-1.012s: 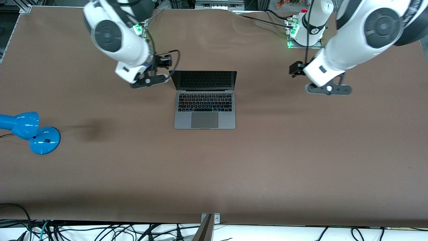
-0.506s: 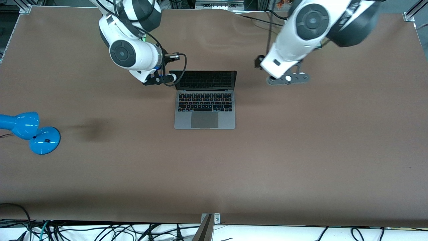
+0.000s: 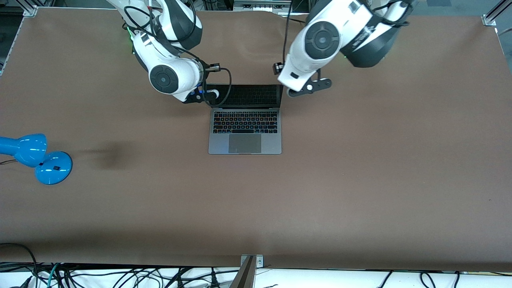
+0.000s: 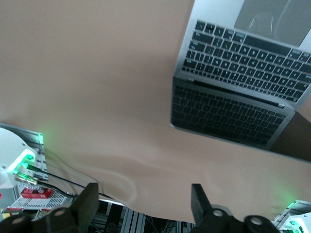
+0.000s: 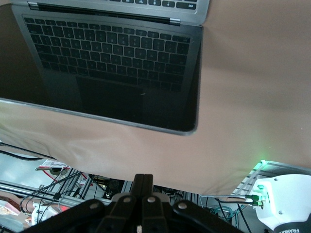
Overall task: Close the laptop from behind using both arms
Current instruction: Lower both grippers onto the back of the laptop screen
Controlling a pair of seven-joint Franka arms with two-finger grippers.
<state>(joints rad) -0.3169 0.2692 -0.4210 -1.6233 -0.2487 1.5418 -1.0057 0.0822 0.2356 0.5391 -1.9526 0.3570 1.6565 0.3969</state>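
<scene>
The laptop (image 3: 245, 120) stands open in the middle of the table, its dark screen upright and facing the front camera. My right gripper (image 3: 199, 97) is shut and empty, just off the screen's corner toward the right arm's end. In the right wrist view its fingers (image 5: 143, 187) are pressed together and the laptop's screen (image 5: 107, 73) fills the upper left of the frame. My left gripper (image 3: 306, 88) is open and empty beside the screen's other edge. In the left wrist view its fingers (image 4: 87, 204) stand wide apart, clear of the laptop (image 4: 243, 63).
A blue desk lamp (image 3: 36, 156) lies at the right arm's end of the brown table (image 3: 360, 180), nearer the front camera than the laptop. Cables hang along the table's front edge.
Both arms have closed in on the laptop's screen. The left gripper swung in from the left arm's end of the table. The right gripper shifted a little closer to the screen's corner.
</scene>
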